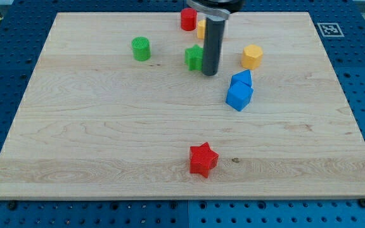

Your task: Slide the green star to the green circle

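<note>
The green star [193, 57] lies near the view's top centre of the wooden board, partly hidden by my rod. My tip [210, 73] rests on the board touching the star's right side. The green circle [140, 49], a short cylinder, stands to the left of the star, about two blocks' width of bare wood between them.
A red cylinder [188, 19] and a partly hidden yellow block [201, 28] sit at the top behind the rod. A yellow hexagon [252, 56] lies right of the rod. Two blue blocks [239, 90] touch below it. A red star [203, 159] lies near the bottom.
</note>
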You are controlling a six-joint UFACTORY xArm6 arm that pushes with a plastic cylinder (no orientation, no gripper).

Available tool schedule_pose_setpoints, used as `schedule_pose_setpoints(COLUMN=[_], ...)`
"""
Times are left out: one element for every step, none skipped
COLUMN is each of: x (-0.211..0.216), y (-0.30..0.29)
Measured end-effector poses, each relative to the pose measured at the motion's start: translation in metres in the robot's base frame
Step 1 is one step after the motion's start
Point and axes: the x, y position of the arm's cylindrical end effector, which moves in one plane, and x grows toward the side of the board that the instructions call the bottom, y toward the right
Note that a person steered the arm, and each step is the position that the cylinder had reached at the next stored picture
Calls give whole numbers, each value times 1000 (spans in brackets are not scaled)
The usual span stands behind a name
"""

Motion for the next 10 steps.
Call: schedule_pose_setpoints(x=[1,1,-16,-22,-22,-28,-31,-31,-31,-31], y=[-1,9,9,9,-6,-42,-72,-105,-110,-65])
